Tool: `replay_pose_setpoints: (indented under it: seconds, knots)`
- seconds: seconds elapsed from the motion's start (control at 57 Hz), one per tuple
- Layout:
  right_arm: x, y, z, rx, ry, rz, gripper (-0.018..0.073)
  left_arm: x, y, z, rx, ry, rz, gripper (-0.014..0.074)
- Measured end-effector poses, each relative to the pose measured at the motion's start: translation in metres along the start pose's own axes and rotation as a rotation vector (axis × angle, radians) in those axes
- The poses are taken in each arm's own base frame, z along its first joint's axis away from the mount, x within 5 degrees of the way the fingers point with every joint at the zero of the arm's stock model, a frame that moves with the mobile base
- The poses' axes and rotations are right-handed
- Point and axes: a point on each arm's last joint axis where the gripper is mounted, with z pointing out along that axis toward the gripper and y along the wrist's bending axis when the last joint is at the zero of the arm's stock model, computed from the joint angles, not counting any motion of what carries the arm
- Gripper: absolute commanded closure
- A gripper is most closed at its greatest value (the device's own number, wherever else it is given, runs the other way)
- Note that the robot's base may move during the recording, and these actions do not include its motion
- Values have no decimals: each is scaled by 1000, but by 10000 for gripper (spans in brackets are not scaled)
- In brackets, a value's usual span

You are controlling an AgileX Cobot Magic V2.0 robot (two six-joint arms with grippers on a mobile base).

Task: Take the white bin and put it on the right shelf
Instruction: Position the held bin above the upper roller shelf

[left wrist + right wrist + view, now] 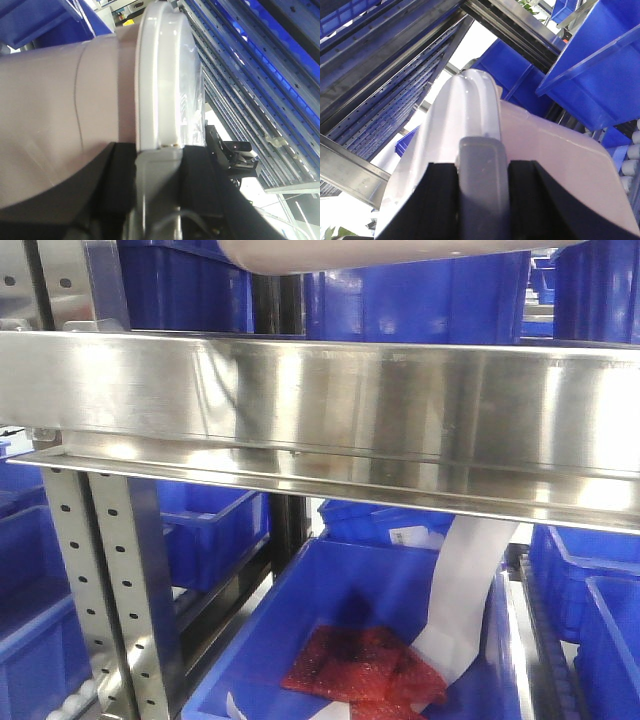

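The white bin (pixel 380 252) shows only as a pale underside at the top edge of the front view, above the right shelf (pixel 330 410), whose broad shiny steel rail crosses the picture. In the left wrist view the bin's beige wall (pixel 50 115) and white lid rim (pixel 160 75) fill the left and middle of the frame. My left gripper (pixel 159 155) is shut on the rim. In the right wrist view my right gripper (pixel 482 167) is shut on the rim of the bin's (pixel 555 160) other end.
Perforated steel uprights (pixel 110 570) stand at the left under the rail. Blue bins (pixel 420 300) sit behind the shelf. Below it, a blue bin (pixel 340 590) holds red packets (pixel 360 665) and a white paper strip (pixel 465 590). More blue bins (pixel 590 60) and rack rails (pixel 250 75) surround the arms.
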Motion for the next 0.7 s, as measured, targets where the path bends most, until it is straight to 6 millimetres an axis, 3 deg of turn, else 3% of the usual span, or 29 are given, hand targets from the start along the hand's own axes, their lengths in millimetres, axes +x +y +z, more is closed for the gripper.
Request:
replay_pose_setpoints:
  seconds: [0.701]
  knots:
    - [0, 0, 0, 0, 0, 0, 498, 0, 0, 0, 0, 0, 0, 722]
